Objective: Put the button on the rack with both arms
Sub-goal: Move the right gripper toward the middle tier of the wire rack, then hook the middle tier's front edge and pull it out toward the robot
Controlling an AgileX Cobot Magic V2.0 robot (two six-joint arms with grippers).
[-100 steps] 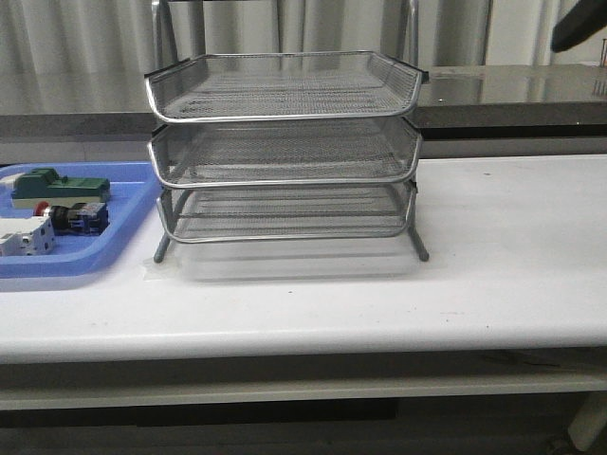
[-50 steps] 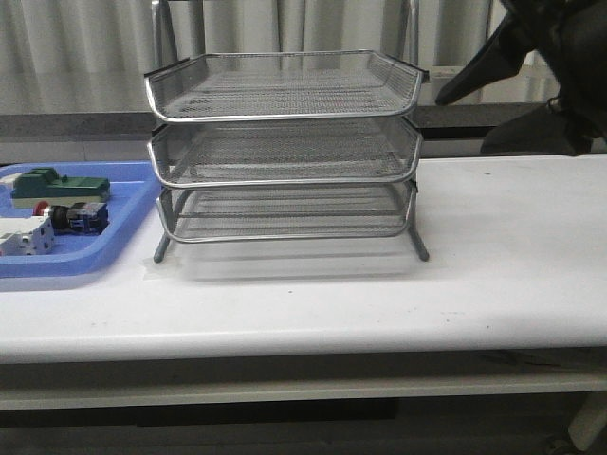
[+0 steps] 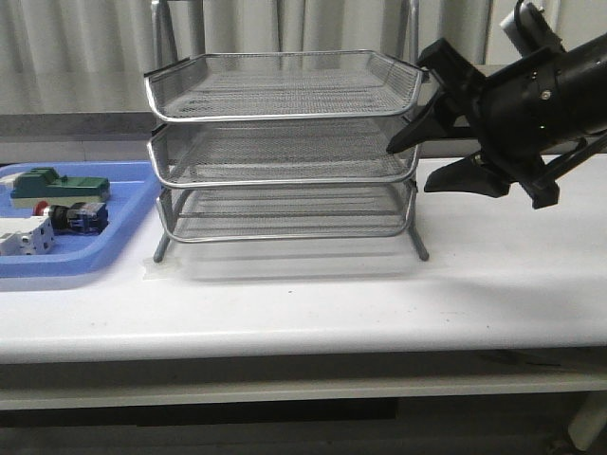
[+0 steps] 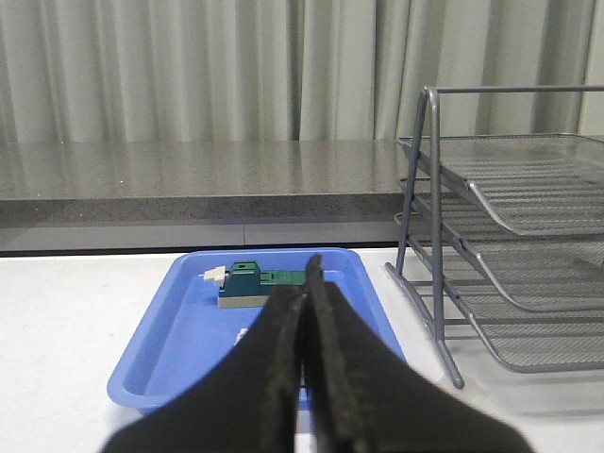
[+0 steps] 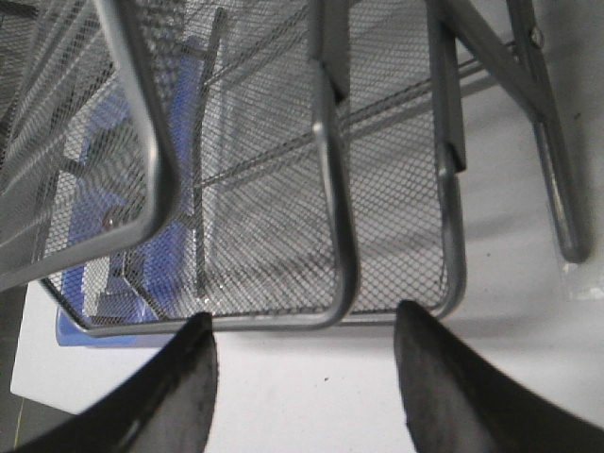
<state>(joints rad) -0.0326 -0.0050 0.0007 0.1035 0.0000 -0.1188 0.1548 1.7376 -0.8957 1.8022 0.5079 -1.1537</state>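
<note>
The small red-capped push-button (image 3: 68,216) lies lengthwise in the blue plastic tray (image 3: 95,258) at the front view's far left, nearer the closed, empty left gripper (image 4: 304,311) than the part-open, empty right gripper (image 3: 417,163) beside the silver wire-mesh rack (image 3: 285,142).

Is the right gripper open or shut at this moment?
Open. The right gripper has its two fingers partly apart in the right wrist view, with the rack's metal rim between them. It holds nothing.
</note>
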